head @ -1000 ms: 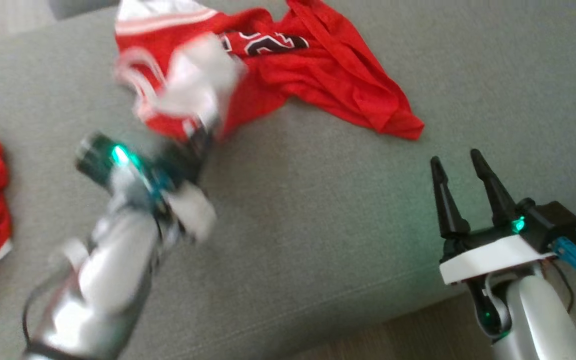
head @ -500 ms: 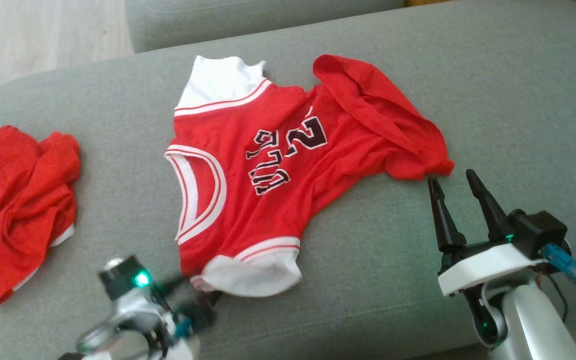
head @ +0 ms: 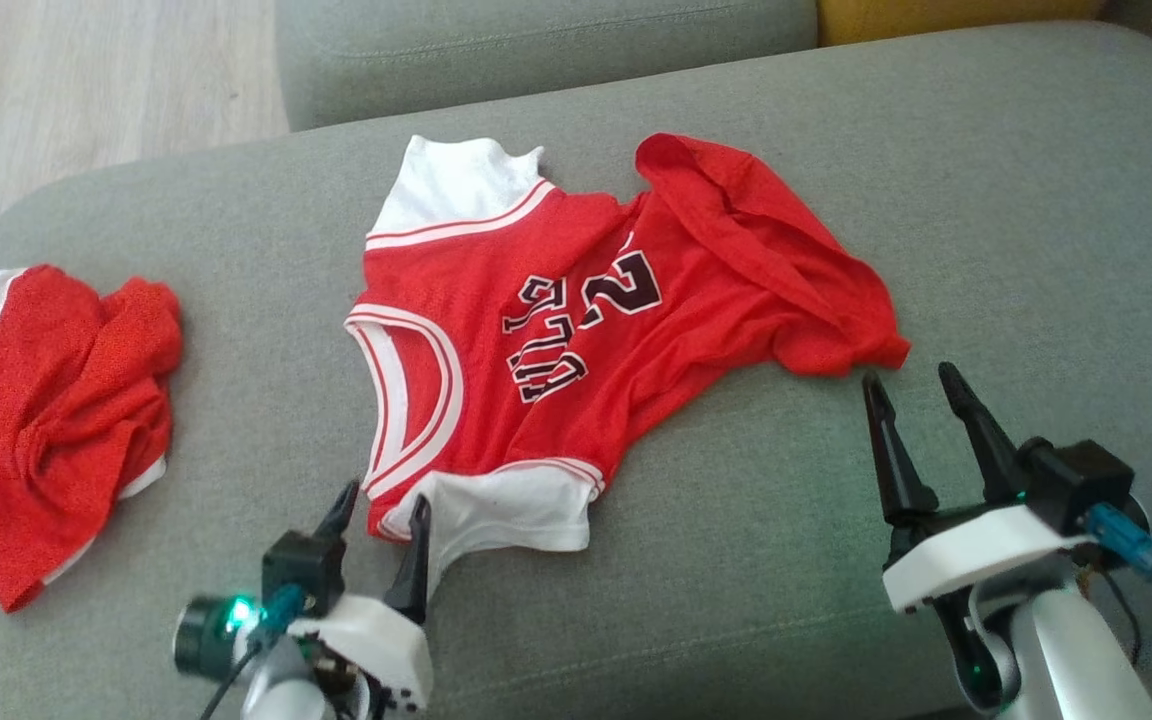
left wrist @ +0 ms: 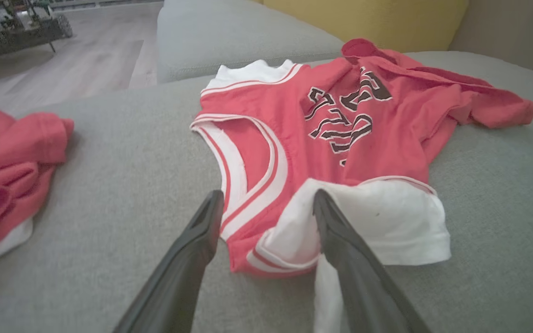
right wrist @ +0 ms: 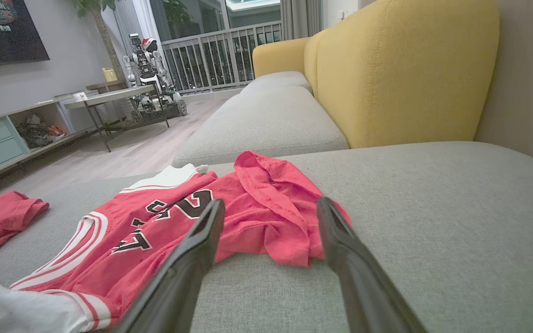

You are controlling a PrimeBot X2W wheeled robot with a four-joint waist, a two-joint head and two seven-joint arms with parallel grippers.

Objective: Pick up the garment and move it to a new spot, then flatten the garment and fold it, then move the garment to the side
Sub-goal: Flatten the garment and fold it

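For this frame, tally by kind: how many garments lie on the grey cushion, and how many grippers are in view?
Garments: 2 (jersey spread out, crumpled red garment at the left)
Grippers: 2 (left gripper, right gripper, both open)
Total: 4

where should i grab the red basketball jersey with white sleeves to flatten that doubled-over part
Pinch the loose corner of the red jersey's doubled-over flap, coming from the grey cushion's near edge with the open right gripper. That corner lies free just ahead of its fingertips, so it should peel back.
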